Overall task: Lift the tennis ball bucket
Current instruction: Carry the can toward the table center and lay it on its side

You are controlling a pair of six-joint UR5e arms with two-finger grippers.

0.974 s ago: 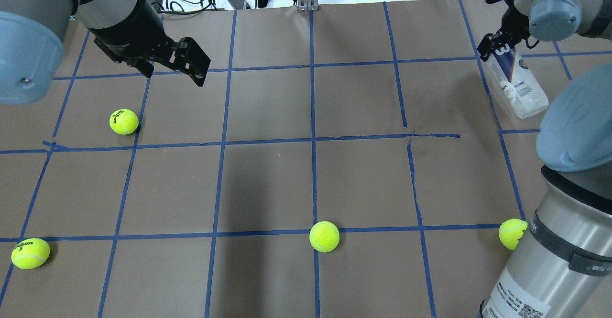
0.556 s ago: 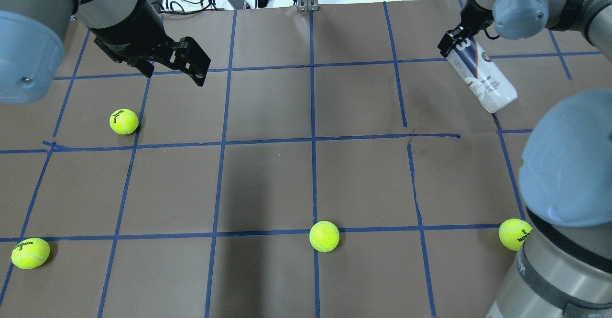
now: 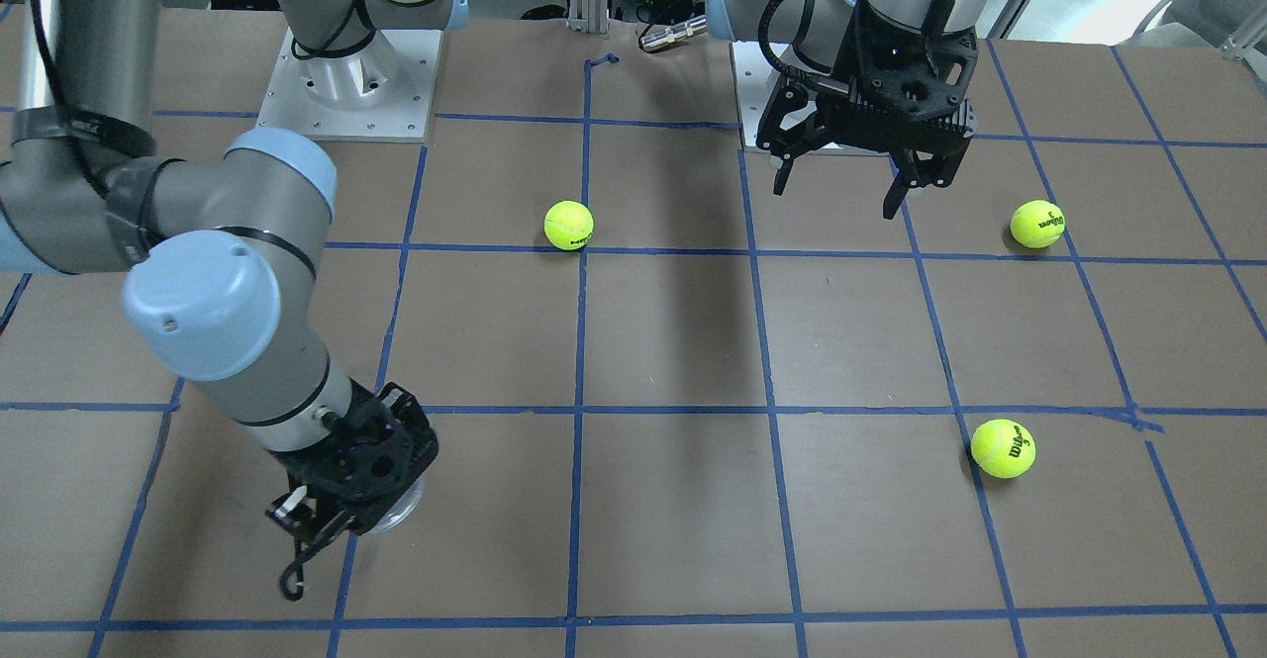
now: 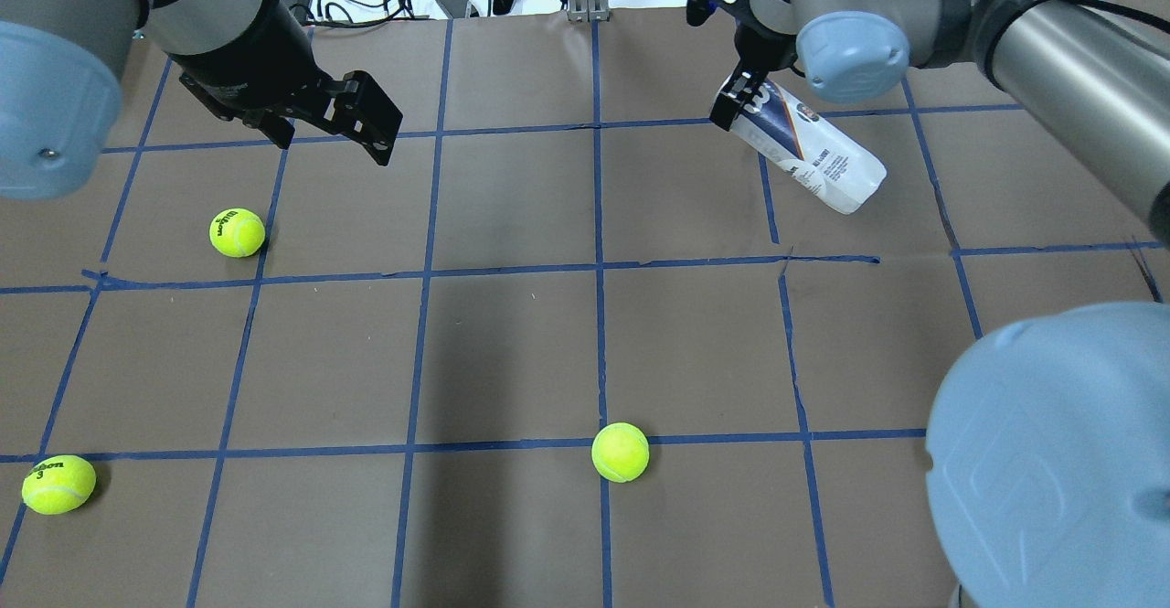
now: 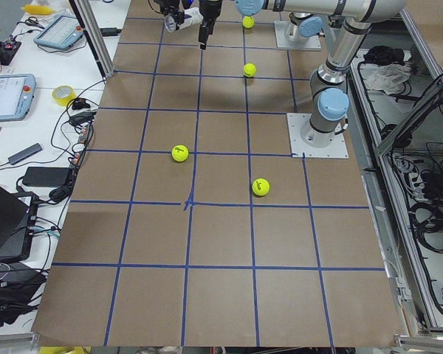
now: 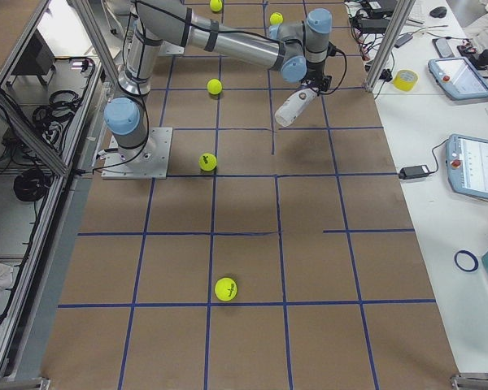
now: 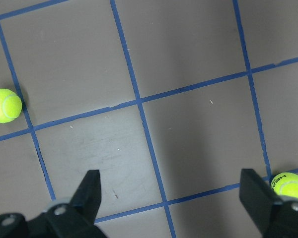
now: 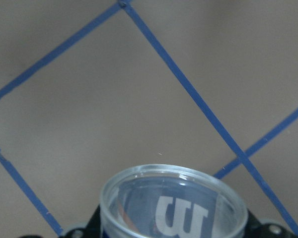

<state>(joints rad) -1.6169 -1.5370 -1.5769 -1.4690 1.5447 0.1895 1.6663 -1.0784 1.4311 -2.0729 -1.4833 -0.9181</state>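
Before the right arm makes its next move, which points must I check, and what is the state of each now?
1. Right gripper holds the can by its top end: ok.
2. Can off the table: ok, it seems.
3. Can upright: not ok, it hangs tilted.
4. Left gripper open, empty, far from the can: ok.
5. No balls under the can: ok, they lie apart.

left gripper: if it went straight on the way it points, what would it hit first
Most likely the bare table, at a tape line: the left gripper points down at it, jaws open. A ball on one side and a second ball on the other look off its line.
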